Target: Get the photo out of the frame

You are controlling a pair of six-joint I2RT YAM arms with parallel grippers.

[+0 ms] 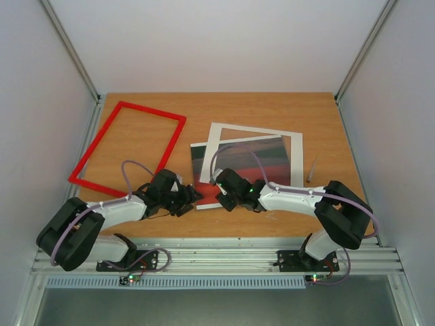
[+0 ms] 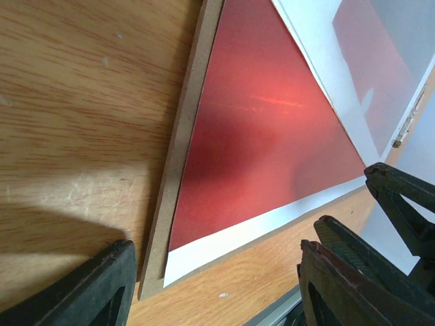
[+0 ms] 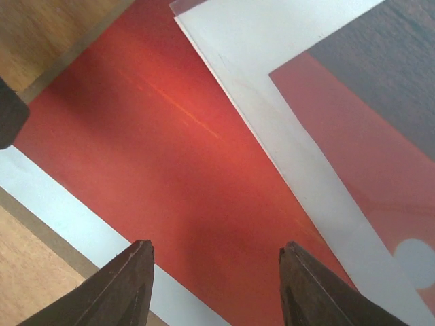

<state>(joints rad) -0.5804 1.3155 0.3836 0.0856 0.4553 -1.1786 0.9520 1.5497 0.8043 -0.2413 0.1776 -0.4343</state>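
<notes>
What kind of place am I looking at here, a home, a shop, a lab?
Probably a robotics lab test cell: white panels wall in a wooden table, and a left arm and right arm are bolted to a metal rail at its near edge.

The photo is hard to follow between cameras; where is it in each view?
Top external: the photo lies mid-picture, partly under the white mat.
Left wrist: the photo fills the middle as a red wedge; white mat upper right.
Right wrist: a red band across the centre; white mat upper right.
Shared landmark: the white mat's edge over the photo.
</notes>
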